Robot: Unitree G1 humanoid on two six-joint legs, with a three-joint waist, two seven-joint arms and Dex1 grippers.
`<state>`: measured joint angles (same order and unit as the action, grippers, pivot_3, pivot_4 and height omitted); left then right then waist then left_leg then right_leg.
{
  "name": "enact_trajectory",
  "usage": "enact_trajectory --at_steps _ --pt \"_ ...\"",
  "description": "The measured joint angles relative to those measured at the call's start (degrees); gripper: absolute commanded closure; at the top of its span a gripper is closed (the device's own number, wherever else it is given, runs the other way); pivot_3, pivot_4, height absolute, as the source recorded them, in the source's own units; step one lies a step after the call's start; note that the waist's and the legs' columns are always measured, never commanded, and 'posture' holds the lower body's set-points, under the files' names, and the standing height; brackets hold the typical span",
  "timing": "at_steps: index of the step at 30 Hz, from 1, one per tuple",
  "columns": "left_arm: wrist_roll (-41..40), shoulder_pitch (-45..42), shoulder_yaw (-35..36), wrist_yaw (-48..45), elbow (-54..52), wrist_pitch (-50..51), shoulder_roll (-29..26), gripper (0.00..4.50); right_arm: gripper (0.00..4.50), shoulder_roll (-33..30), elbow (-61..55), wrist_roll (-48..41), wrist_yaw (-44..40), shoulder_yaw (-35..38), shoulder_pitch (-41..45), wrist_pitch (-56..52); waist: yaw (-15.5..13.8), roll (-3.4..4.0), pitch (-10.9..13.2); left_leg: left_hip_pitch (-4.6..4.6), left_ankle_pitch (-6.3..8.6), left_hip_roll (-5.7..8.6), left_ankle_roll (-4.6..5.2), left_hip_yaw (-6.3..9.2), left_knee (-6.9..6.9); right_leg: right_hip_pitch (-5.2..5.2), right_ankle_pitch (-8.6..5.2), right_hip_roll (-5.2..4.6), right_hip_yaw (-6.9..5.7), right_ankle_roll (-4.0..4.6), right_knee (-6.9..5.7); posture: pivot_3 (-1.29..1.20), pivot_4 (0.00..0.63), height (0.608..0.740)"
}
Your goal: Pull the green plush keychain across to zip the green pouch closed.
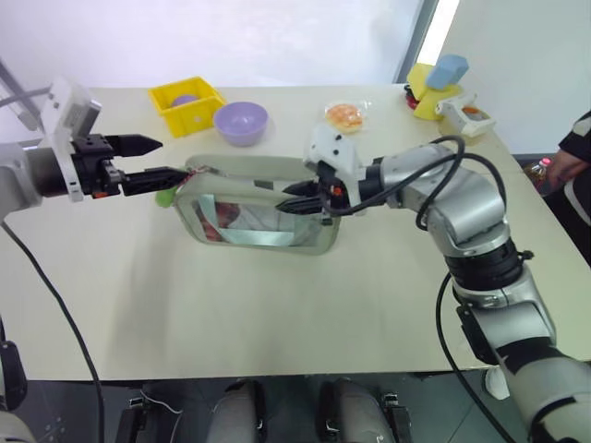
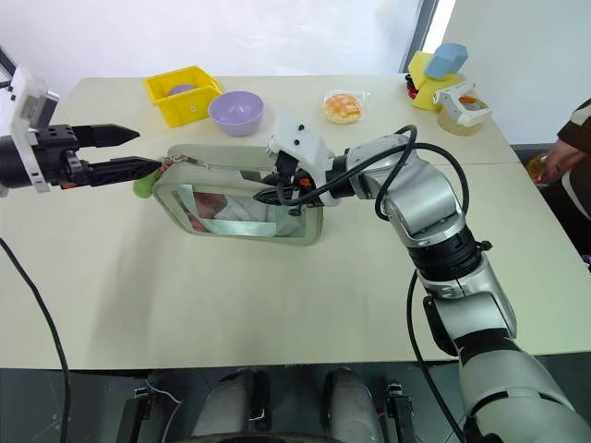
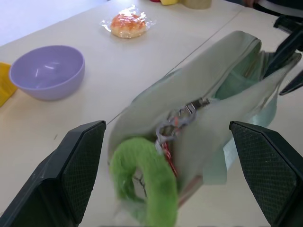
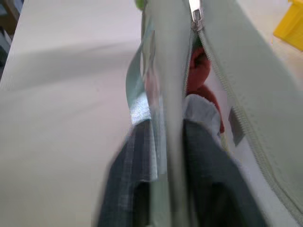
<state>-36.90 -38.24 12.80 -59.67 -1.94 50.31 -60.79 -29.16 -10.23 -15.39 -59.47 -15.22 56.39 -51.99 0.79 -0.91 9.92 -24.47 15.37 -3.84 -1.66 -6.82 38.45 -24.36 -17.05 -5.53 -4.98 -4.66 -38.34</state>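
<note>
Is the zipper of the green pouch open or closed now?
Open. The green pouch gapes along its top, red contents showing inside; the zipper pull with the green plush keychain sits at one end.

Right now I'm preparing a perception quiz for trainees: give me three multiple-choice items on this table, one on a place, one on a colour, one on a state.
1. Where does the green plush keychain hang?
A. at the green pouch's end nearest the left gripper
B. inside the bowl
C. on the yellow bin

2. What colour is the bowl?
A. red
B. purple
C. black

3. How are the left gripper's fingers?
A. clamped on the keychain
B. shut on nothing
C. spread open, keychain between them untouched

Answers: 1 A, it dangles off the zipper pull at that end. 2 B, it is plainly purple. 3 C, the left wrist view shows both fingers standing wide apart.
</note>
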Motion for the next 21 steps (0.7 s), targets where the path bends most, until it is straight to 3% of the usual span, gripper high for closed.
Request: enact_trajectory --at_steps 2,9,14,17,21 --pt "0.09 1.80 0.00 -0.24 0.16 -0.03 -0.17 0.00 0.84 -2.98 -0.96 0.11 -0.15 0.03 -0.28 1.34 -0.12 -0.01 0.00 0.00 0.00 0.00 0.00 0.00 0.01 0.00 0.00 0.00 0.00 0.00 0.00 0.00 0.150 0.739" --pt "2.02 1.87 0.92 -1.73 6.89 -3.24 -3.52 0.00 0.84 -10.36 -4.38 -2.00 -2.33 2.48 -0.22 1.24 0.15 -0.02 -0.01 0.03 0.00 0.00 0.01 -0.01 -0.02 0.00 0.00 0.00 0.00 0.00 0.00 0.00 0.150 0.739" --pt "4.35 1.88 0.76 -3.75 11.22 -6.88 -4.13 0.00 0.84 -9.92 -6.16 -3.52 -1.56 2.00 -3.74 0.96 -0.02 -0.04 -0.02 0.01 0.01 0.00 0.02 -0.03 0.00 0.00 0.00 0.00 0.00 0.00 0.01 0.00 0.150 0.739" --pt "5.20 1.86 0.69 -4.38 12.24 -7.65 -4.13 0.00 1.66 -9.31 -6.41 -3.83 -0.81 0.98 -4.83 1.14 -0.07 -0.04 -0.02 0.00 0.01 0.00 0.03 -0.03 0.02 0.00 0.00 0.00 -0.01 0.00 0.00 0.00 0.150 0.739" --pt "6.21 1.82 -0.31 -5.13 13.21 -8.50 -4.11 0.00 3.67 -9.30 -6.30 -3.63 -0.22 0.76 -6.05 2.55 -0.06 -0.05 -0.03 0.00 0.02 0.00 0.03 -0.03 0.02 0.00 0.00 0.00 0.00 0.00 0.00 0.00 0.150 0.739"
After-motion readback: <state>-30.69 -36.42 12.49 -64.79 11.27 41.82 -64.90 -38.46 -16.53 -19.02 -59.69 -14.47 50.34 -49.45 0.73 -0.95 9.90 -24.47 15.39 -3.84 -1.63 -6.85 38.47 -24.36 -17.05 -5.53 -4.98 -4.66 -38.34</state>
